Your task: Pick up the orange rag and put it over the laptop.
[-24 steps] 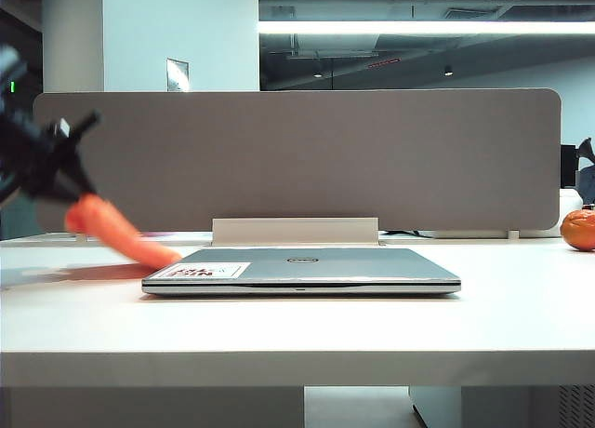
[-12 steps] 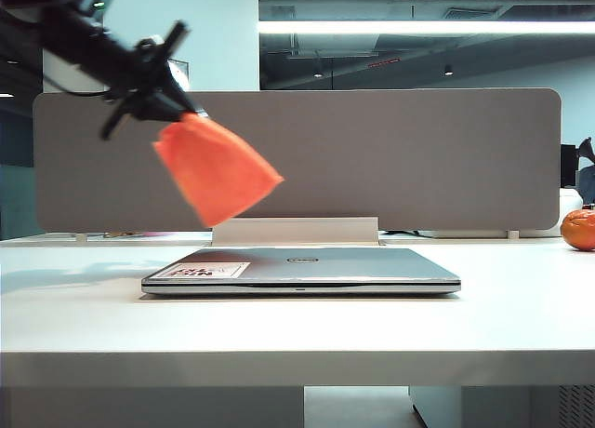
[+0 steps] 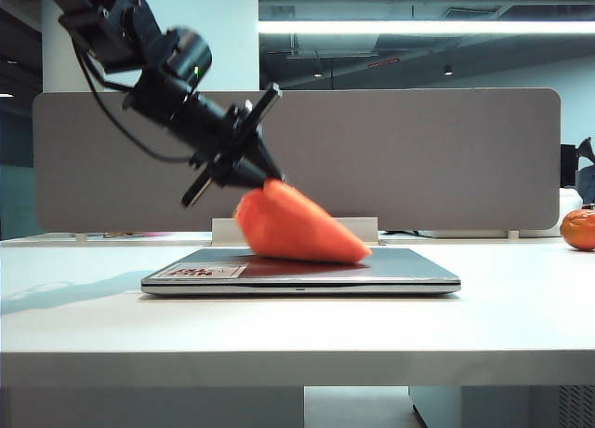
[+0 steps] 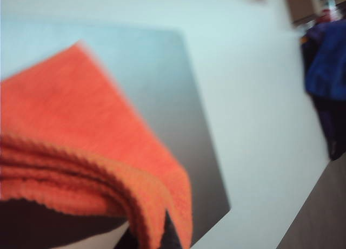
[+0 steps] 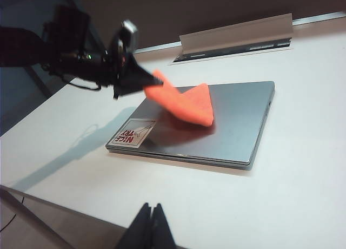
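the orange rag [image 3: 296, 225] hangs from the left gripper [image 3: 261, 176], pinched shut at its upper corner, its free end brushing the lid of the laptop [image 3: 409, 265] below. half a second ago it dangled in the air well short of the lid; a second ago it trailed off the laptop's left edge. the carry looks nearly done, leaving release and spreading. the right gripper [image 5: 151, 225], jaws together and empty, waits apart, nearer the table's front edge.
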{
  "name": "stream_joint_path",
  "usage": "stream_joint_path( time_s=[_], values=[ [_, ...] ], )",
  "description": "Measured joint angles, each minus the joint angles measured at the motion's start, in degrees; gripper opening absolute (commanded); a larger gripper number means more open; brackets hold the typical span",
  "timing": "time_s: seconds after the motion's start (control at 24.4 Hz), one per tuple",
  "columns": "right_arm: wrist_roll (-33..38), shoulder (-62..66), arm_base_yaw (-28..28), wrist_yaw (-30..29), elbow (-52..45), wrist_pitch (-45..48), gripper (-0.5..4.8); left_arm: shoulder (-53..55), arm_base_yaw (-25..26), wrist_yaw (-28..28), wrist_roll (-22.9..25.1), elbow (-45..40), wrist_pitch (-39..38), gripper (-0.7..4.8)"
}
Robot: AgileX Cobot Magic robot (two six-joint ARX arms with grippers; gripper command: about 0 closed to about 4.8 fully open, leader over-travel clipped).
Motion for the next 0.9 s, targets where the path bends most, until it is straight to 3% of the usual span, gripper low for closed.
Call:
stream_joint_path(
  time_s=[0.25,0.37,0.57,0.65,0.7,0.74,0.9],
  values=[
    [0.0,0.0,0.0,0.0,0.0,0.0,-0.05,0.2,0.3,-2.8,3.0,0.0,-9.3,-0.06],
    [0.0,0.0,0.0,0.0,0.0,0.0,-0.05,0.2,0.5,-8.3,6.1,0.0,-15.8,-0.06],
    [0.0,0.0,0.0,0.0,0.0,0.0,-0.05,0.2,2.9,-10.5,6.9,0.0,-19.6,-0.04],
    [0.0,0.0,0.0,0.0,0.0,0.0,-0.05,0.2,3.6,-10.6,6.9,0.0,-20.2,0.66],
    [0.0,0.0,0.0,0.0,0.0,0.0,-0.05,0.2,3.6,-10.6,6.8,0.0,-20.4,1.64],
    [0.0,0.0,0.0,0.0,0.0,0.0,-0.05,0.2,3.5,-10.6,6.8,0.0,-21.0,1.87],
    [0.0,0.0,0.0,0.0,0.0,0.0,-0.05,0.1,3.4,-10.6,6.9,0.0,-21.2,1.88]
  ],
)
